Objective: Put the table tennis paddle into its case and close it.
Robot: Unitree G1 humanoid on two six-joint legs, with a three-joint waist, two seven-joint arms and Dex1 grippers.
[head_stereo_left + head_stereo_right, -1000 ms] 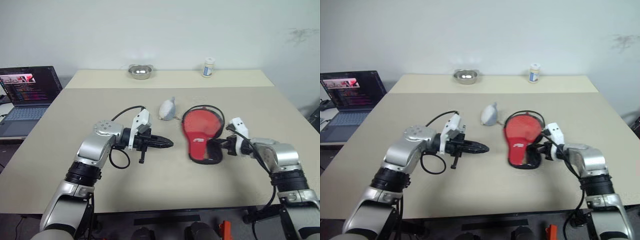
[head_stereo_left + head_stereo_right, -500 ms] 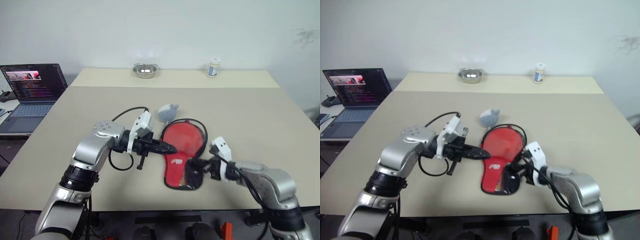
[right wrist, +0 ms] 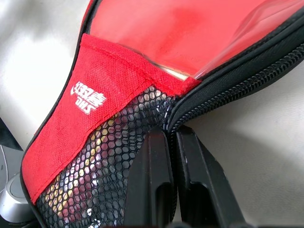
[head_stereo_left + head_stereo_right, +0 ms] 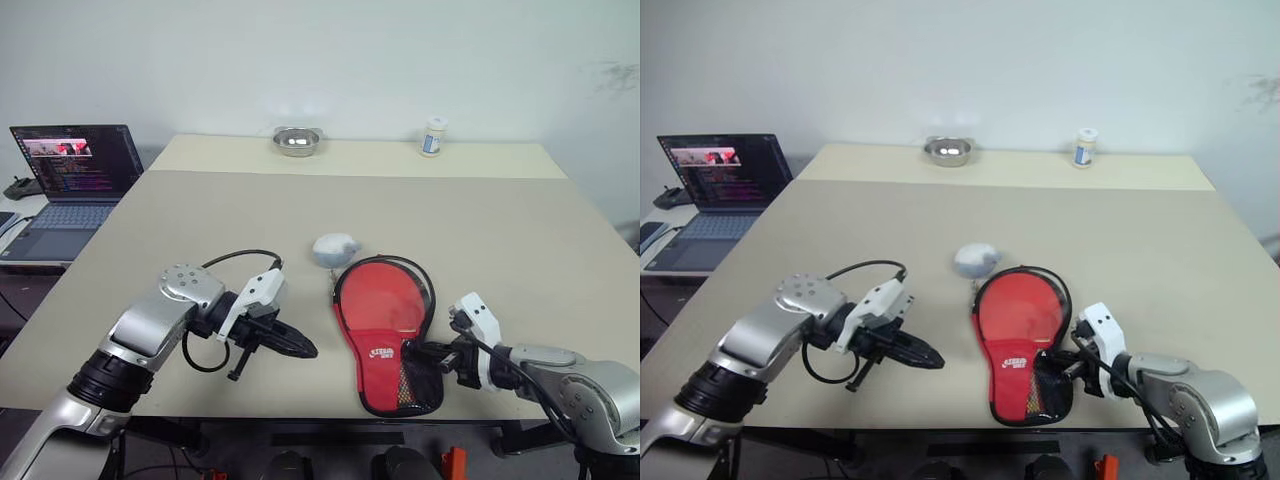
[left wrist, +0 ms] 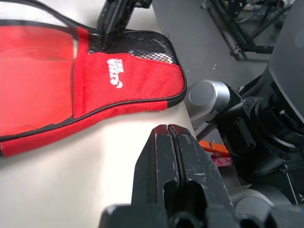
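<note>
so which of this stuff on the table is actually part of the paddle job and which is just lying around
Part of the job:
- case with the red paddle showing through it
- right gripper, shut on the case's zipper edge
- left gripper, shut, holding nothing

Just lying about:
- grey pouch
- metal bowl
- small bottle
- laptop

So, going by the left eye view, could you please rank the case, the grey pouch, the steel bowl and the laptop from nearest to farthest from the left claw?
From the left claw:
1. Case, just to its right.
2. Grey pouch, beyond it, mid-table.
3. Steel bowl, at the far edge.
4. Laptop, off the table's left edge.
</note>
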